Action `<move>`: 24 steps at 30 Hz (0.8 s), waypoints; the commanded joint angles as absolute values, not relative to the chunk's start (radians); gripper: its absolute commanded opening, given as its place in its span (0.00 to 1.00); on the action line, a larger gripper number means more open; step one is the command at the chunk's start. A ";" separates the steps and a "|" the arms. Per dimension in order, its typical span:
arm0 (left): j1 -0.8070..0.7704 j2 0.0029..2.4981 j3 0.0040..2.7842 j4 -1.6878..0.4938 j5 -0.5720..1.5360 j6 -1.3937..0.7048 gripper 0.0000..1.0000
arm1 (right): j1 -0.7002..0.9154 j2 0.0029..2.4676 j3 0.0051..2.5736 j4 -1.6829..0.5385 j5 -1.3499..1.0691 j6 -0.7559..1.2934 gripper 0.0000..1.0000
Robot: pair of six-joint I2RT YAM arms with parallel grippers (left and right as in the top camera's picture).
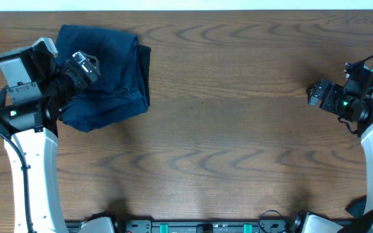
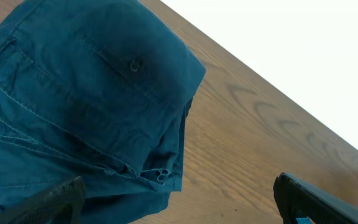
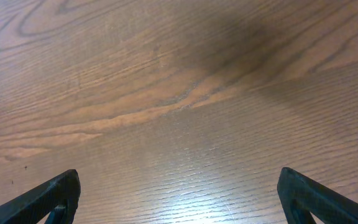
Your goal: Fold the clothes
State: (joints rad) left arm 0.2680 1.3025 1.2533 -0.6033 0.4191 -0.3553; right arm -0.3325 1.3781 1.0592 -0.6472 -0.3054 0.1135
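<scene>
Far left on the wooden table (image 1: 238, 129), overhead view: folded navy garment (image 1: 112, 77), a rough rectangular bundle, its far side close to the table's far edge. Left gripper (image 1: 88, 66) sits over the bundle's left-middle part. Contact can't be judged from above. Right gripper (image 1: 314, 92) is at the right side, over bare wood, pointing left, well apart from the garment. White arm links run down both sides toward the near edge.

Left wrist view: garment fills the left and centre. Top layer is smooth, with a button (image 2: 133, 64) on a stitched pocket line. Seams run along the left, and folded edges stack up at lower middle. Wood shows to the right, with the table edge cutting diagonally across the upper right. Fingers (image 2: 55, 200) sit in the two bottom corners, spread wide, one over fabric, the other over wood.

Right wrist view: wood grain only, with a soft dark shadow at upper right. Fingers (image 3: 48, 199) sit in the bottom corners, spread wide, above the bare table.
</scene>
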 commanded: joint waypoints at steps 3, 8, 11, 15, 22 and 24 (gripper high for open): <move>0.267 1.306 1.259 -0.606 0.425 -0.353 0.98 | -0.336 1.372 1.058 -0.648 -0.303 0.107 0.99; 0.267 1.306 1.259 -0.606 0.425 -0.353 0.98 | -0.329 1.324 1.038 -0.648 -0.302 0.107 0.99; 0.267 1.306 1.259 -0.606 0.425 -0.353 0.98 | -0.280 1.204 1.026 -0.649 -0.303 0.107 0.99; 0.267 1.306 1.258 -0.606 0.425 -0.353 0.98 | -0.171 1.034 1.026 -0.648 -0.258 0.103 0.99; 0.267 1.306 1.259 -0.606 0.425 -0.353 0.98 | 0.084 0.702 1.025 -0.648 -0.223 0.087 0.99; 0.267 1.306 1.259 -0.606 0.425 -0.353 0.98 | 0.145 0.611 1.015 -0.646 -0.184 0.084 0.99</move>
State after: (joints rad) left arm 0.2680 1.3025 1.2533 -0.6033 0.4191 -0.3553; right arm 0.0826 0.6949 1.0245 -0.6456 -0.2443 0.1070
